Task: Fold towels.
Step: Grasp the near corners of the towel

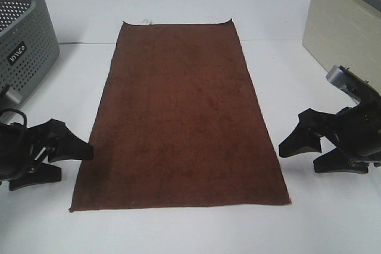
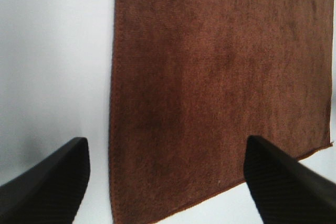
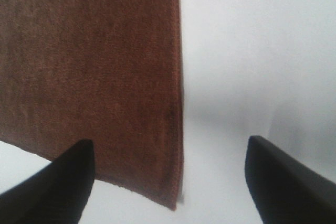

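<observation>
- Exterior high view: a brown towel [image 1: 181,117] lies flat and unfolded, lengthwise down the middle of the white table [image 1: 333,218], its small white tag [image 1: 146,22] on the far short edge.
- Left gripper [image 1: 76,163] sits just beside the towel's left long edge near the front corner, fingers spread and holding nothing.
- Right gripper [image 1: 297,160] stands a little way off the right long edge, fingers likewise spread and empty.
- Wrist views show each front corner lying between that arm's parted fingers, with the hem flat on the table.
- A grey basket [image 1: 24,34] stands at the far left, apart from the cloth.
- Folding appears not yet begun; the likely next move is a pinch at each front corner.
- Risk: with the cloth lying flush on a smooth surface, a finger may slide over the hem and close on nothing.
- Risk: a finger pushing inward could bunch the edge rather than catch it.
- Risk: unequal grips or uneven lifting by the two arms would probably skew the fold, leaving the edges out of line.
</observation>
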Action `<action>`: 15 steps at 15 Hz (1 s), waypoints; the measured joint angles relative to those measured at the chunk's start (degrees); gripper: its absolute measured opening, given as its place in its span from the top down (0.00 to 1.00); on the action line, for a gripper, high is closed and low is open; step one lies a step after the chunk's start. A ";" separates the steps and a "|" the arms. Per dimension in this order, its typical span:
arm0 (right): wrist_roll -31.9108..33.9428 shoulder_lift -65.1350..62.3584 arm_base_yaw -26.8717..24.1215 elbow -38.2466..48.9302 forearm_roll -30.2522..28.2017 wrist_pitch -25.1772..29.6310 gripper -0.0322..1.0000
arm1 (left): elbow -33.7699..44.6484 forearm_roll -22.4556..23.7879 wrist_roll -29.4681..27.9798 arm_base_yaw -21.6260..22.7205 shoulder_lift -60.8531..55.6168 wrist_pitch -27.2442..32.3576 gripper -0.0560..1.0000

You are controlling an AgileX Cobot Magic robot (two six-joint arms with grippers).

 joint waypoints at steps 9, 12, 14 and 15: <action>-2.18 9.05 9.68 -5.04 6.13 -0.63 0.30 | -8.59 -2.52 1.49 -4.64 10.60 4.81 0.27; -1.66 11.17 9.80 -6.07 6.36 -1.66 0.65 | -9.40 -1.83 1.49 -5.96 11.57 2.29 0.58; -0.63 11.46 9.80 -6.07 6.19 -2.18 0.78 | -9.40 -1.38 1.49 -5.96 11.63 0.92 0.72; 0.29 11.57 9.80 -6.07 5.79 -2.81 0.91 | -9.40 -1.15 1.49 -5.96 12.03 -0.06 0.91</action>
